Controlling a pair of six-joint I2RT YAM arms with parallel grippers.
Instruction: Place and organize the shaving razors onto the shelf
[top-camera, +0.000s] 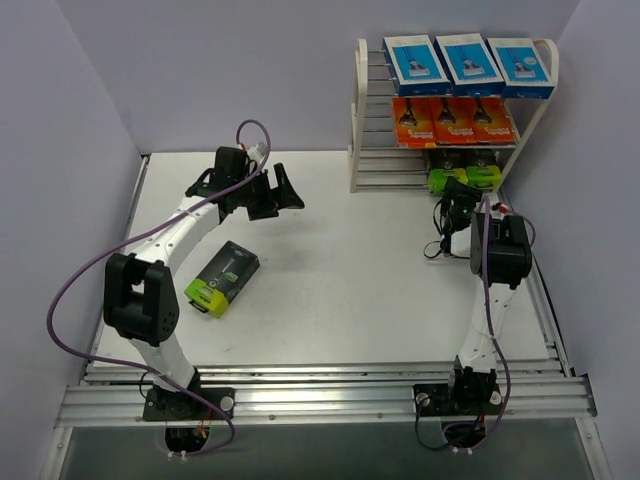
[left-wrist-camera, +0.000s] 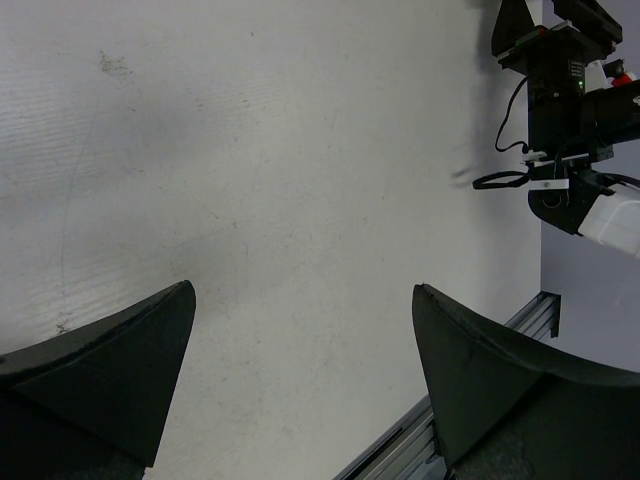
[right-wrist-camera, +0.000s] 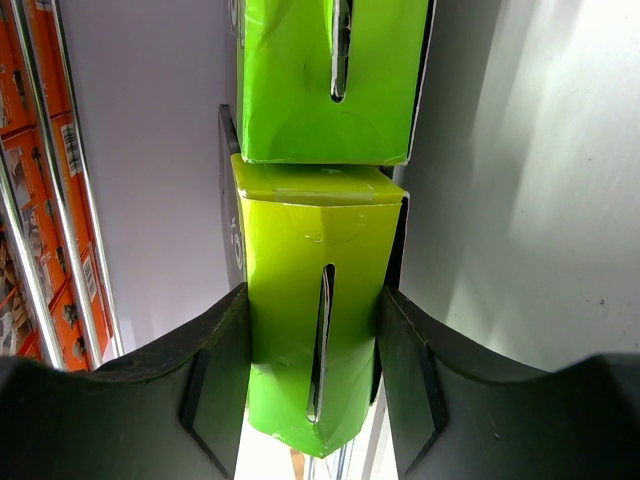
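Looking first at the shelf (top-camera: 356, 110), standing at the far right corner of the table (top-camera: 340, 270). Cream-white plastic frame, rounded corners, thin silvery rods forming the tiers.

Carrying three blue-and-white packs (top-camera: 470, 62) side by side on the top tier, faces tilting up toward the overhead camera. Carrying three orange packs (top-camera: 452, 120) in a row on the tier below. Showing two lime-green ends next to each other at the front of the lowest tier.

Gripping one of those two, the held lime-ended pack (right-wrist-camera: 300, 290), with the right gripper (right-wrist-camera: 318, 340). Pressing both matte black fingers flat against the long sides of the glossy lime end, jaws at middling width, clamping the carton. Sitting just past it in the wrist view, almost end to end, the second lime-ended pack (right-wrist-camera: 300, 80). Showing a narrow hanging slot cut through each cardboard end. Showing orange cartons behind the rods at the left edge of that view.

Rising from the near right base, then bending forward and down to the foot of the shelf with the wrist.

Lying well apart from the shelf, flat and angled on the left half of the table just beside the left arm, the loose black-and-lime pack (top-camera: 222, 278).

Hovering with the left gripper (top-camera: 278, 197) over bare tabletop behind that pack, fingers spread fully wide and holding nothing. Framing only pale, faintly scuffed surface between the wedge-shaped fingertips (left-wrist-camera: 150, 340).
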